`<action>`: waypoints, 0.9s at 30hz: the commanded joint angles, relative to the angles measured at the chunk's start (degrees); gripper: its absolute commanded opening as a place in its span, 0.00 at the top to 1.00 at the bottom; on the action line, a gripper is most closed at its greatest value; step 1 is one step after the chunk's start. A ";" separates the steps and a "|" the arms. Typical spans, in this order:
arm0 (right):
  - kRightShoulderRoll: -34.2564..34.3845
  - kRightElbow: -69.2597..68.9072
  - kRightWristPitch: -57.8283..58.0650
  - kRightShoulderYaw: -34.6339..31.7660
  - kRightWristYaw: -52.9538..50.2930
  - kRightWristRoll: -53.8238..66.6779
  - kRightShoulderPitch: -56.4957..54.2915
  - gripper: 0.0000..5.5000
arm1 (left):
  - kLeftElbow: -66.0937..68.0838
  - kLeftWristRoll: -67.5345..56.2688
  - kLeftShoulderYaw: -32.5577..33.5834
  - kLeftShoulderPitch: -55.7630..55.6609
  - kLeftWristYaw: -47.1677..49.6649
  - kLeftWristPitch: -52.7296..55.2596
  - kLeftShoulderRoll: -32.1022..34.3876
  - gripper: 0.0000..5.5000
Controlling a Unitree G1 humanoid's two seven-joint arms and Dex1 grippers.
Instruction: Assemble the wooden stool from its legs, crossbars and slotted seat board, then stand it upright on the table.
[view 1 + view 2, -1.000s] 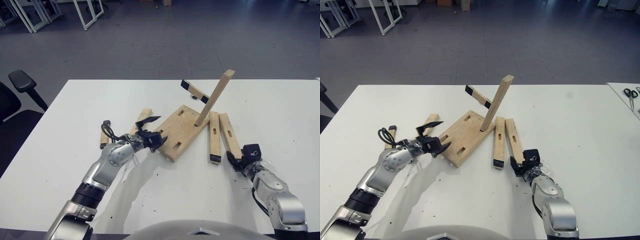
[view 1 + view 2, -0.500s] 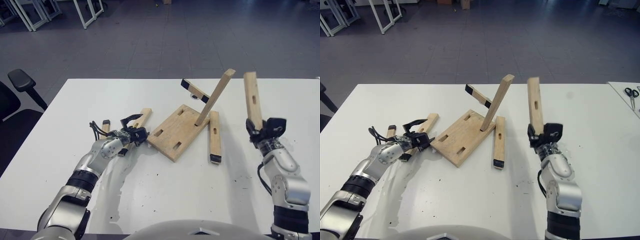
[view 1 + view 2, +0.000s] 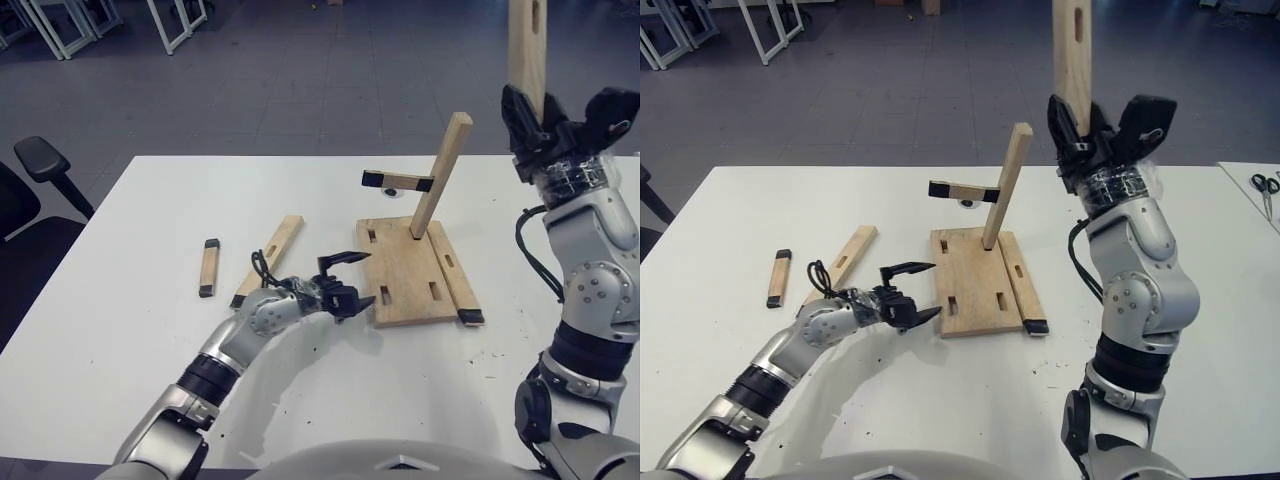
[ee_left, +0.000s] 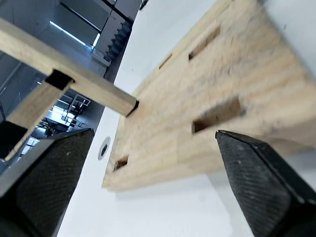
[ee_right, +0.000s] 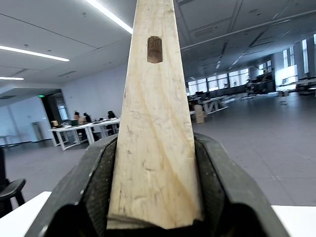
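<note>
The slotted seat board [image 3: 405, 288] lies flat on the white table [image 3: 120, 330]. One leg [image 3: 441, 172] stands upright in it, with a black-tipped crossbar [image 3: 397, 181] sticking out sideways. A second leg [image 3: 463, 292] lies along the board's right edge. My left gripper [image 3: 362, 279] is open at the board's left edge, its fingers [image 4: 47, 180] spread above the table. My right gripper [image 3: 535, 115] is raised high on the right, shut on a third leg [image 3: 527, 40] held upright, also seen as the leg [image 5: 155, 138] between the pads.
A loose leg [image 3: 268, 258] and a short black-tipped crossbar [image 3: 208, 267] lie on the table left of the board. Scissors [image 3: 1264, 186] rest on a neighbouring table at the right. A chair [image 3: 40, 165] stands off the left corner.
My right arm has lifted the leg from table height to high above the table. The seat board with its upright leg has turned and shifted right. My left gripper has moved right to the board's edge.
</note>
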 commanded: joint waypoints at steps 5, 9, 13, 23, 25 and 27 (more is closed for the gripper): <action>-1.21 0.73 8.29 -1.09 8.43 14.82 5.11 0.63 | -24.34 -34.84 14.30 3.23 -0.93 33.03 -7.27 0.17; -3.34 1.12 10.36 -0.57 15.15 19.62 9.90 0.63 | -31.07 -69.40 25.04 -0.40 5.56 56.73 -9.46 0.06; -4.39 1.74 14.22 -0.35 20.84 26.76 11.82 0.63 | -31.47 -91.44 28.28 -1.05 11.98 64.39 -12.10 0.00; -7.42 1.38 19.85 2.69 27.87 35.60 14.32 0.63 | -30.02 -99.88 27.98 -2.51 16.10 70.33 -11.21 0.00; -7.79 0.15 20.60 3.65 28.95 37.22 15.54 0.63 | -29.03 -100.15 27.83 -3.16 15.76 70.87 -11.23 0.00; -8.26 -0.92 20.88 4.76 30.02 37.82 16.93 0.63 | -28.21 -101.37 27.89 -3.70 15.69 71.74 -11.26 0.00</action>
